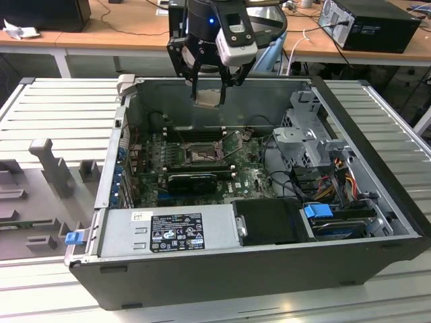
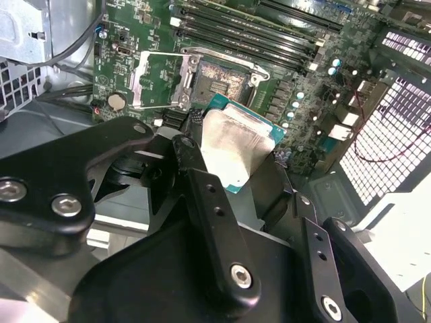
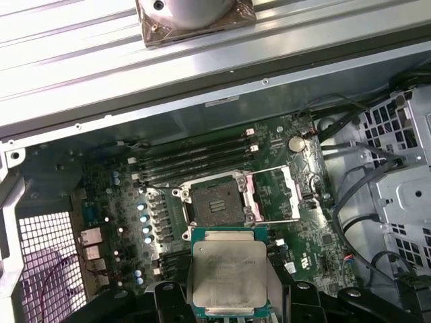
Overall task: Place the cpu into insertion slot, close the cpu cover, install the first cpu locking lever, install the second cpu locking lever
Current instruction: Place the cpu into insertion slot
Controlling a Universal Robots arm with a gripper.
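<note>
Above an open black computer case (image 1: 269, 269) on a ribbed grey tabletop (image 1: 60, 108), the black gripper (image 1: 210, 86) is pinching the flat tan-silver square cpu (image 3: 229, 279) level, facing the dark silver-rimmed insertion slot (image 3: 215, 204) below.

exterior view: above case (image 1: 222, 269) | both wrist views: close — share insertion slot (image 3: 217, 202) (image 2: 221, 78)

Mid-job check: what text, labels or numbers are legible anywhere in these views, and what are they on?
No text is legible.
Print on the power supply label: too small to read.
Print on the white sticker beside it: blurred.
Marks on the cpu face: too faint to read.
</note>
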